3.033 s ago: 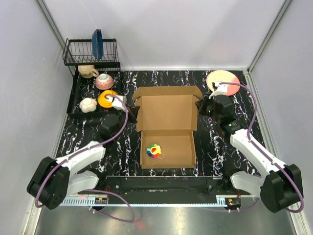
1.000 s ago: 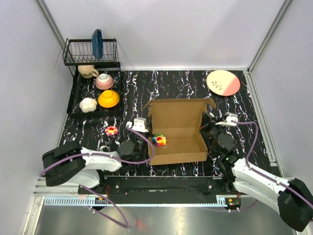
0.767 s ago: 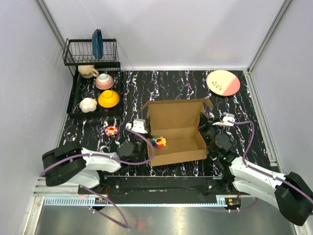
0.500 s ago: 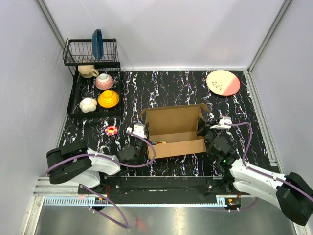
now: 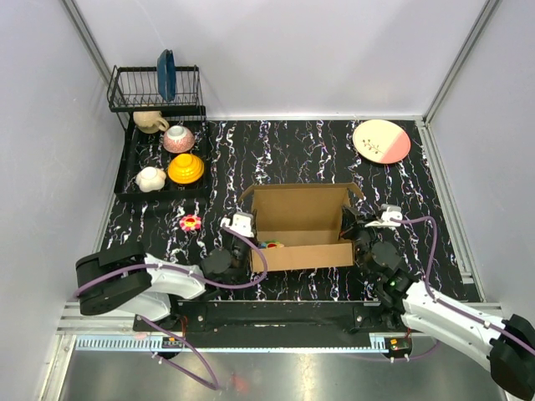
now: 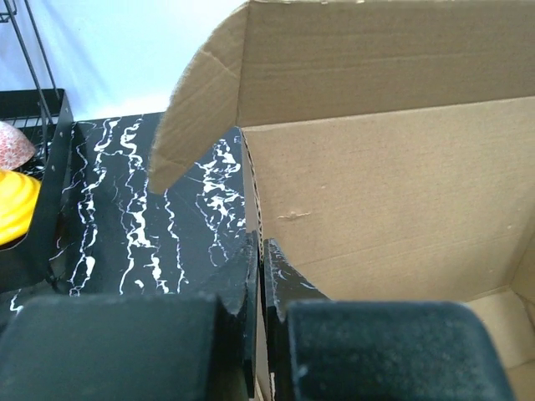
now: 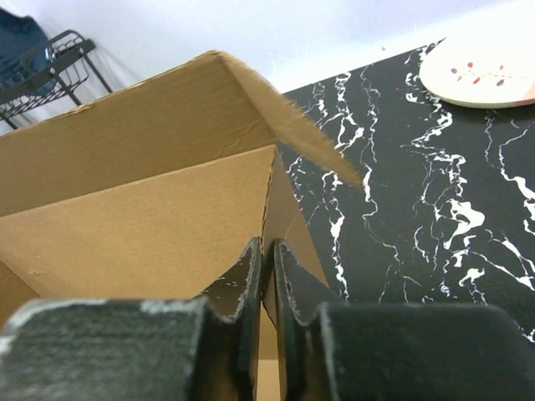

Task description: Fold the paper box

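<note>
— The paper box (image 5: 301,219), what is it made of?
— Brown corrugated cardboard, matt and a little rough. The table (image 5: 292,150) looks smooth, black with white veins, like marble

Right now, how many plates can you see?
2. A blue plate stands on edge in the black rack at the far left; a pink plate lies flat on the table at the far right. The paper box may hide more.

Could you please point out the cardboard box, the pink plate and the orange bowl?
cardboard box (image 5: 301,214): top view, inner back panel.
pink plate (image 5: 381,140): top view, its centre.
orange bowl (image 5: 185,169): top view, its middle.
</note>
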Motion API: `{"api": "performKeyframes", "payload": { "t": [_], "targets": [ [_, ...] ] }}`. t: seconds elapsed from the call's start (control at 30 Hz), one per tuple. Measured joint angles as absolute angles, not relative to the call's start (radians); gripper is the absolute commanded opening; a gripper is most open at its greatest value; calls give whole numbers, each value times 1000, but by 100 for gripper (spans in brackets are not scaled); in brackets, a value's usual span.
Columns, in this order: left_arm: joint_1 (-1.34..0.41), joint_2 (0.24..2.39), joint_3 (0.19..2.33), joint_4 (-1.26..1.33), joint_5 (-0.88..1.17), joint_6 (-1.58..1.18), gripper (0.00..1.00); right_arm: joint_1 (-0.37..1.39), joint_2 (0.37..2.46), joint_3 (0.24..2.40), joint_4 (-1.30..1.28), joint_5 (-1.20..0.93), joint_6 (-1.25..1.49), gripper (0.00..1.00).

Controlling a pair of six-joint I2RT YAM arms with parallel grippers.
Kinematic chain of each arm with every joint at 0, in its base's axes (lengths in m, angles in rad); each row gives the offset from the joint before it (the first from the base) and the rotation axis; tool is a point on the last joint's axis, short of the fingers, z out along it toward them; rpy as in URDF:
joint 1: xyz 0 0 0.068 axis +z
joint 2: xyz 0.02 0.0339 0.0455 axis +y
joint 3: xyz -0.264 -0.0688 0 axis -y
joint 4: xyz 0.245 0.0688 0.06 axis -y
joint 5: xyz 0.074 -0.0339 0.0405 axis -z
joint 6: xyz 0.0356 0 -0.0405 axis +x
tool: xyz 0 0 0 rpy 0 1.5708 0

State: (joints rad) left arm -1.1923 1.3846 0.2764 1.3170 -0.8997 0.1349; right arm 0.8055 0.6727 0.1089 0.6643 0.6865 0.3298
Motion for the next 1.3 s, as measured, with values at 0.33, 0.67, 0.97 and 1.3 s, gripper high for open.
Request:
{"api": "performKeyframes", "payload": {
  "t": [0.33,0.67,0.97,1.3],
  "targets": [
    [-1250,1297,194,1326,-883,135,0,833,474,205,320,588,336,46],
    [-1293,1321,173,1364,-883,134,0,840,304,345,42,527,341,55],
    [-1311,1342,170,1377,-883,136,0,844,235,422,-58,511,326,61],
    [-1322,1317,143,1385,-886,137,0,844,408,728,-45,513,196,63]
  ]
}}
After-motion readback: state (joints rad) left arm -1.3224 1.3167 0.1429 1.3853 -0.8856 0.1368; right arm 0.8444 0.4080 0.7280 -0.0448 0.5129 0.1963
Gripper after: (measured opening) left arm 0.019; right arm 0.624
